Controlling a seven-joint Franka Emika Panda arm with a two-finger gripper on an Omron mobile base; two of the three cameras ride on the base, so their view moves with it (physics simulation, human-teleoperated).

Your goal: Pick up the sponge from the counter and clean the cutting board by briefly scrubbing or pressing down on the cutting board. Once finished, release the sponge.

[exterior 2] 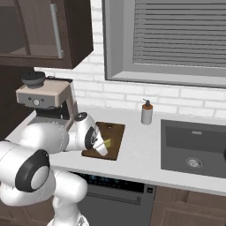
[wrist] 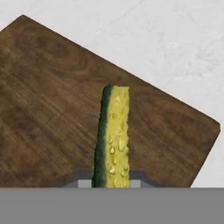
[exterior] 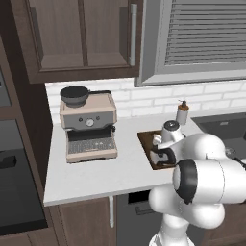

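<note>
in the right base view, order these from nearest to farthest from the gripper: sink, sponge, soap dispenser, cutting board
1. sponge, held in the gripper
2. cutting board, right beneath it
3. soap dispenser, farther back on the right
4. sink, far right

One sponge [wrist: 113, 135], one cutting board [wrist: 52, 109], one coffee machine [exterior: 88, 126], one soap bottle [exterior 2: 147, 112], one sink [exterior 2: 194, 148], one desk [exterior: 96, 175].

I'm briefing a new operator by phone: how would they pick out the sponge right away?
Start at the coffee machine on the white counter; just right of it lies the dark cutting board. Over the board, the tool grips the sponge, a small yellow block with a dark green layer, the only brightly coloured thing there.
</note>
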